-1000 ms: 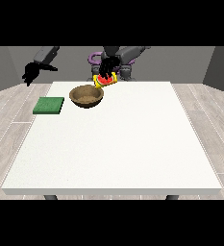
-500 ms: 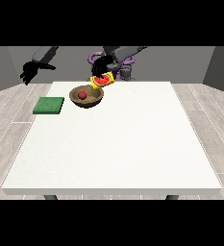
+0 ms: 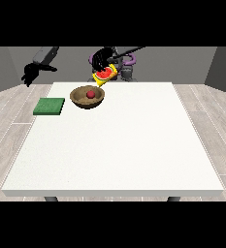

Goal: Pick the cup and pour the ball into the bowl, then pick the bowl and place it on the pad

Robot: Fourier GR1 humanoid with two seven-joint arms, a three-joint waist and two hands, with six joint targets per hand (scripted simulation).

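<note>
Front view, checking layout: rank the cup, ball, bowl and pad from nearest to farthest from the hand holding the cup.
From the hand at the view's right:
1. Cup, tilted in it.
2. Ball, inside the bowl.
3. Bowl, around the ball; nearly tied.
4. Pad, far left.

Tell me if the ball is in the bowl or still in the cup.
In the bowl: the red ball sits inside it, below the tipped cup.

One cup (image 3: 105,75), one ball (image 3: 90,94) (inside the one bowl (image 3: 87,96)), one pad (image 3: 49,106).
</note>
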